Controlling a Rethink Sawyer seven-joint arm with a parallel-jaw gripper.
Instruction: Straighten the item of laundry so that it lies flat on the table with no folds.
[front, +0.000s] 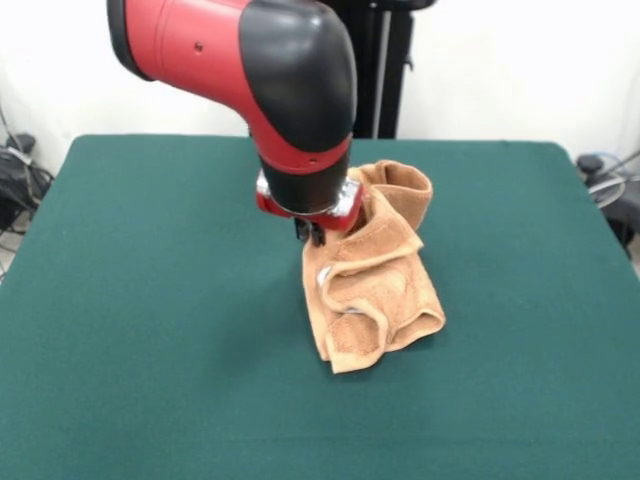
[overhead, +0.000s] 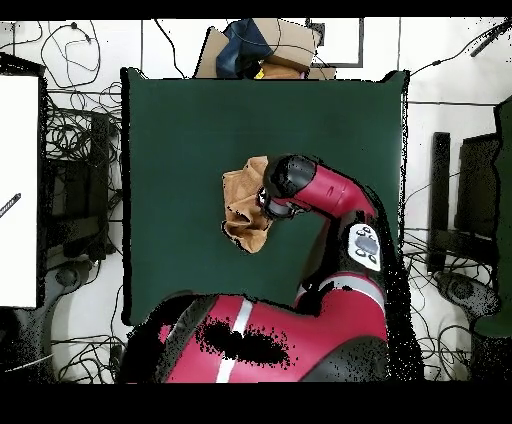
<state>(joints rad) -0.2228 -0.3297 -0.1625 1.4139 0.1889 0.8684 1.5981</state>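
Observation:
The tan-orange towel (front: 375, 285) is bunched and folded, pulled up in a crumpled column near the middle of the dark green table (front: 130, 300). Its lower end rests on the table top and its upper part rises beside my wrist. My gripper (front: 314, 234) points down at the towel's upper left side and is shut on a fold of it; the fingertips are mostly hidden by cloth. In the overhead view the towel (overhead: 240, 205) lies just left of my gripper (overhead: 264, 207), at the middle of the table (overhead: 180, 120).
A cardboard box with dark items (overhead: 262, 50) stands past the table's far edge in the overhead view. Cables and equipment (overhead: 75, 170) lie along the sides. A white panel (overhead: 18, 190) is at the left edge.

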